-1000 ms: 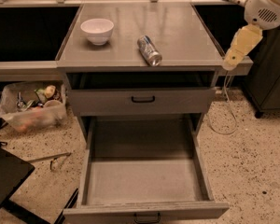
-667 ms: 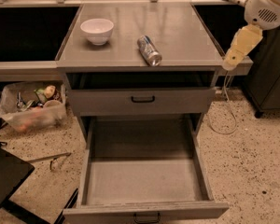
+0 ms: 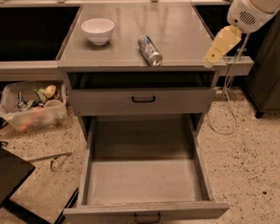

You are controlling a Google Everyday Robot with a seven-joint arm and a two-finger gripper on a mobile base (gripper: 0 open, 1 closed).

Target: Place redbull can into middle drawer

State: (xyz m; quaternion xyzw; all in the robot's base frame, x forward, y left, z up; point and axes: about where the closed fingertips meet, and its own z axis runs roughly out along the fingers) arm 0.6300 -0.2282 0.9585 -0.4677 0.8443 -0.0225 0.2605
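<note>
The redbull can (image 3: 150, 50) lies on its side on the grey counter top (image 3: 177, 27), near the front edge and right of the white bowl (image 3: 98, 30). The middle drawer (image 3: 144, 181) is pulled far out below, its flat grey floor bare and its black handle at the front. My gripper (image 3: 221, 45) hangs from the white arm (image 3: 256, 3) at the counter's right front corner, to the right of the can and apart from it. It holds nothing that I can see.
A second grey drawer (image 3: 142, 99) with a black handle sits just under the counter, above the open one. A clear bin of clutter (image 3: 32, 108) stands on the floor at the left. A cable (image 3: 226, 106) hangs at the right. A dark object (image 3: 4, 181) lies at the lower left.
My gripper has moved a little to the left, toward the counter's right front corner. The can, bowl and drawers have not moved.
</note>
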